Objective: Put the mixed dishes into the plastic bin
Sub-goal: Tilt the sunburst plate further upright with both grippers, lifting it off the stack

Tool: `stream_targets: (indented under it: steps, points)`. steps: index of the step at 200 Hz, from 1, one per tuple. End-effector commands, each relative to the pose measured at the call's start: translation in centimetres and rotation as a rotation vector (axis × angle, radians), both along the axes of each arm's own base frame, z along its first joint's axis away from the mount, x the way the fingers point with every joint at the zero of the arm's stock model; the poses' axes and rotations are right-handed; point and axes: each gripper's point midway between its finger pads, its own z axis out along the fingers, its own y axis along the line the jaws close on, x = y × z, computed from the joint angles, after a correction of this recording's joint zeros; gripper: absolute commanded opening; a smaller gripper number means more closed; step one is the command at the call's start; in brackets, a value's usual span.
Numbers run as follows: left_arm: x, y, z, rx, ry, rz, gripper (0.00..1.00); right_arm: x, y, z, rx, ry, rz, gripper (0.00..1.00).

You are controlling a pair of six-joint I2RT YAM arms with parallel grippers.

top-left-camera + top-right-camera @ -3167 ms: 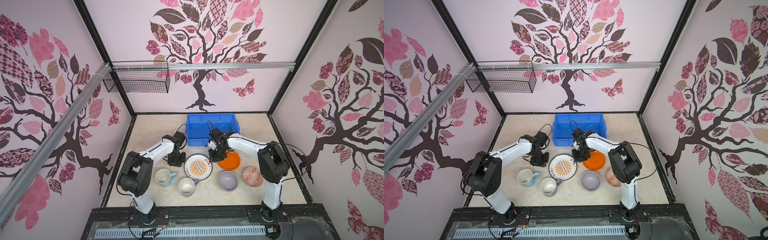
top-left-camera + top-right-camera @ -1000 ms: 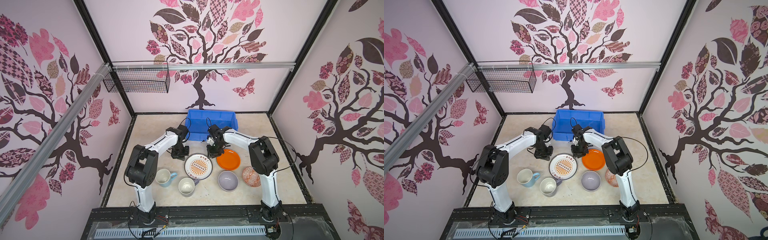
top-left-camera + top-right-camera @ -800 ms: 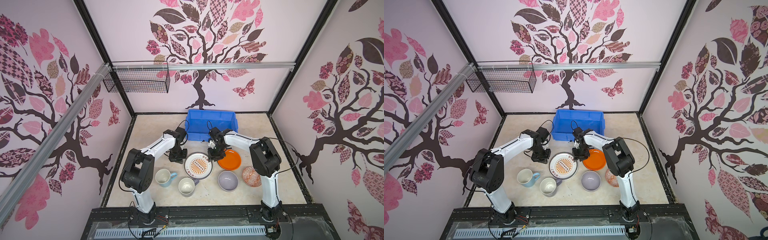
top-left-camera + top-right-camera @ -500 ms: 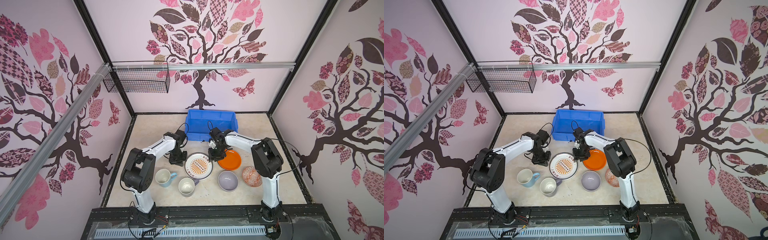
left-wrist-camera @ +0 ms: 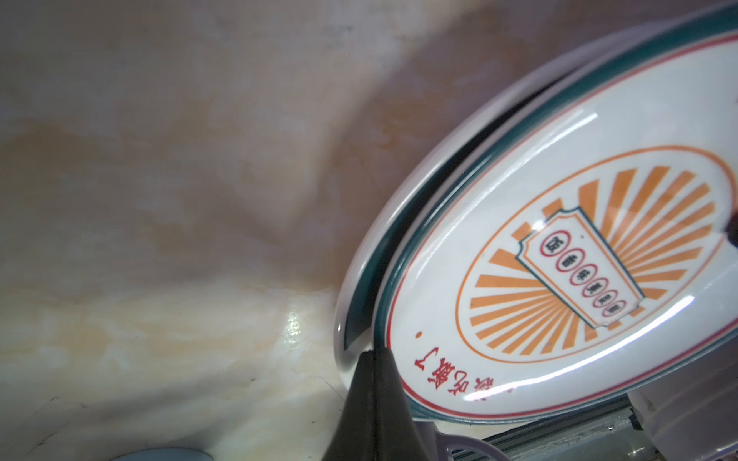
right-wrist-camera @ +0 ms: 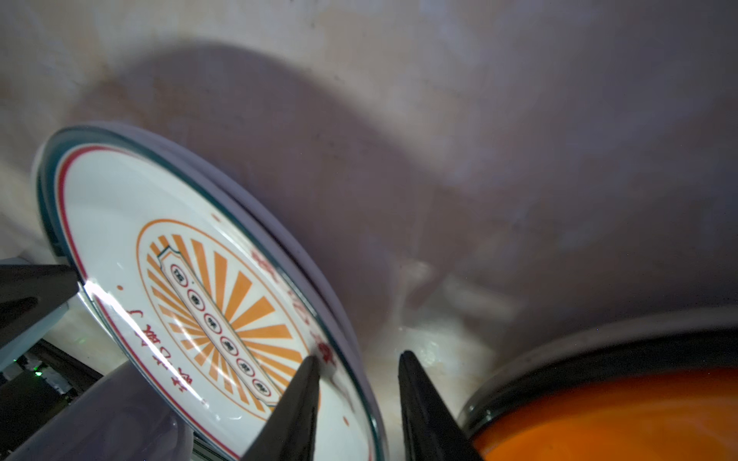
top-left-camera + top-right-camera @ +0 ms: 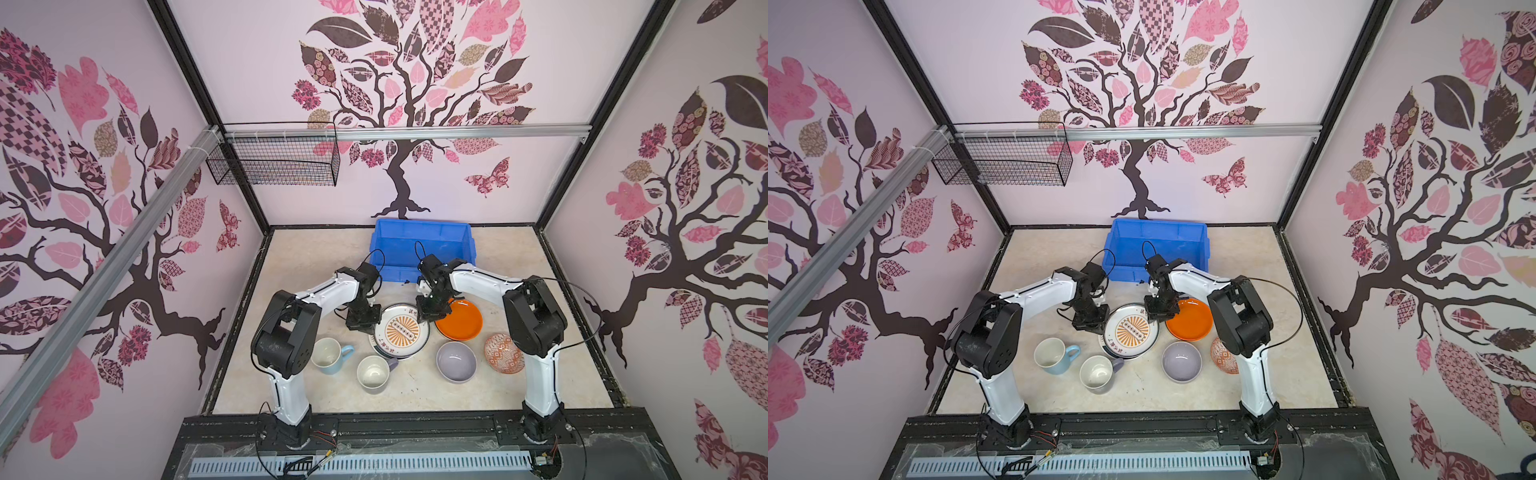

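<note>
Near the middle of the bench (image 7: 299, 282), the sunburst plate (image 7: 401, 330), lying flat, stacked on a dark-rimmed plate (image 5: 355, 315) with only a sliver of that lower rim showing around it.

At the sunburst plate's left edge, the left gripper (image 7: 368, 326), lowered to bench level, fingers (image 5: 371, 399) pressed together with no gap, tips right at the lower plate's rim; actual contact impossible to tell.

At the sunburst plate's far-right edge, the right gripper (image 7: 430, 316), fingers (image 6: 295, 407) parted and straddling the rim: one tip over the printed face, the other outside the rim above bare bench, not clamped.

Just right of the sunburst plate, the orange plate (image 7: 459, 320), resting on a black plate (image 6: 559, 359) seen only as a dark rim in the right wrist view.

Beyond the sunburst plate's far side, apart from it, the blue bin (image 7: 422, 243).

To the near left of the sunburst plate, the light-blue mug (image 7: 330, 353) and the lavender mug (image 7: 374, 374), both upright, the lavender one close to its near edge.

To its near right, the lavender bowl (image 7: 456, 360); farther right again, the patterned bowl (image 7: 503, 353).
</note>
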Motion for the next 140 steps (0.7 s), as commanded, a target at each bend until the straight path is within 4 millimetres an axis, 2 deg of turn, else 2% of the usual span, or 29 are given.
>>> stream_targets:
  steps: [1, 20, 43, 80, 113, 140]
  points:
    - [0.1, 0.1, -1.4, 0.021, 0.014, 0.002, 0.0, 0.3, -0.3, 2.0, -0.012, -0.047, 0.004, 0.27]
    - [0.3, 0.0, -1.3, 0.02, 0.012, 0.002, 0.0, 0.4, -0.4, 2.4, -0.019, -0.055, 0.008, 0.14]
    - [0.5, -0.2, -1.5, 0.019, 0.013, 0.0, 0.0, 0.7, -0.5, 2.8, -0.008, -0.05, 0.0, 0.07]
    - [0.8, -0.4, -1.5, 0.017, 0.006, -0.001, 0.0, 1.6, -1.1, 3.8, 0.045, -0.041, -0.039, 0.03]
    - [1.6, -0.3, -0.1, 0.019, -0.021, -0.008, 0.0, 2.0, -1.5, 4.8, 0.064, -0.047, -0.047, 0.01]
    - [2.2, 0.6, 1.2, 0.014, -0.042, 0.006, 0.02, 2.2, -1.8, 5.9, 0.076, -0.059, -0.049, 0.01]
